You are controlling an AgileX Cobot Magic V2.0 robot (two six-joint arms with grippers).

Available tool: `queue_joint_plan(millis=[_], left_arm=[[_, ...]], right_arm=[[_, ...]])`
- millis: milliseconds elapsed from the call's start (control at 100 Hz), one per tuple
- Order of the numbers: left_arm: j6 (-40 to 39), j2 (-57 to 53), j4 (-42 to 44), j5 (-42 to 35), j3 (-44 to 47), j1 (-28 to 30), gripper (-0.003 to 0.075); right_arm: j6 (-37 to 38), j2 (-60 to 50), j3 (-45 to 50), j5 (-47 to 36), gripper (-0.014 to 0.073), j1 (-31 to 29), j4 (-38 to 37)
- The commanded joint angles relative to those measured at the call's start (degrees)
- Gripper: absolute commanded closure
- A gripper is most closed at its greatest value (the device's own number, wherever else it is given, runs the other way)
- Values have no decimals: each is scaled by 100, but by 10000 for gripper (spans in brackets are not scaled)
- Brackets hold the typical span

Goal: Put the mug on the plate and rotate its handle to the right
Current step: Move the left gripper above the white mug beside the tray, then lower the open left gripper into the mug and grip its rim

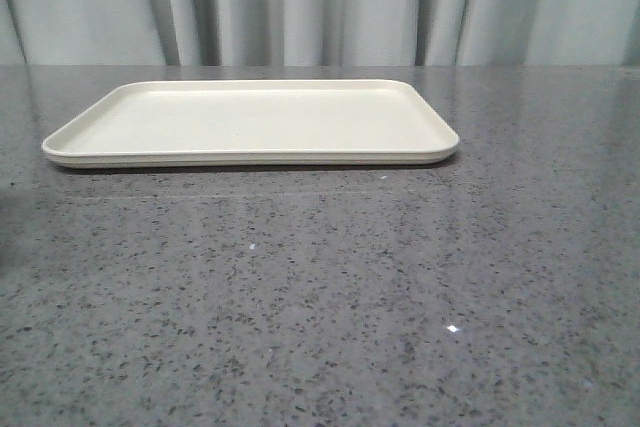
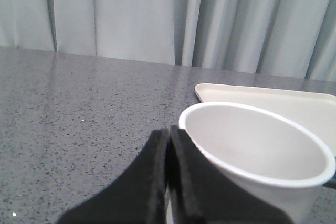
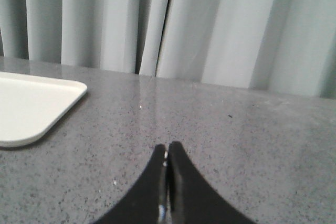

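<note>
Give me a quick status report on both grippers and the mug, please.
Left gripper shut, beside the mug, not holding it. Right gripper shut, empty, over bare table. Plate empty; mug not on it yet. Nothing in the way.

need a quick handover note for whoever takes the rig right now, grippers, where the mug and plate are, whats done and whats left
Left gripper: fingers together, holding nothing, right beside the mug's rim.
Right gripper: shut and empty, over bare table to the side of the plate.
Mug: seen only in the left wrist view, standing upright on the table, short of the plate. Its handle barely shows at the picture's edge, so its direction is unclear.
Plate: lying flat on the table, nothing on it.
Done: nothing yet.
Left: grasp the mug, set it on the plate, turn the handle to the right.
</note>
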Motion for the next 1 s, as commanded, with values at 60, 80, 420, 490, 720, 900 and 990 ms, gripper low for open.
queue_joint_plan(millis=[60,80,420,490,720,900,990], left_arm=[[-5,-55,-207,-132,-648,10,740],[-5,-10,-207,-57,-752,10,740],[-5,1482,-347,2583,-2815,10,740],[-5,1867,-464,3020,-3250,10,740],[-5,3048,-516,4430,-4675,10,740],[-5,3578,-516,4958,-5418,10,740],[-5,3663,-618,5015,-5523,10,740]], right_arm=[[84,-53,-935,244,660,-46,-42],[84,-21,-1022,431,660,-46,-42],[84,1149,-2890,2490,660,-46,-42],[84,1457,-3218,2879,660,-46,-42],[84,2490,-4225,4011,660,-46,-42],[84,3060,-4867,4601,660,-46,-42],[84,3164,-4993,4662,660,-46,-23]])
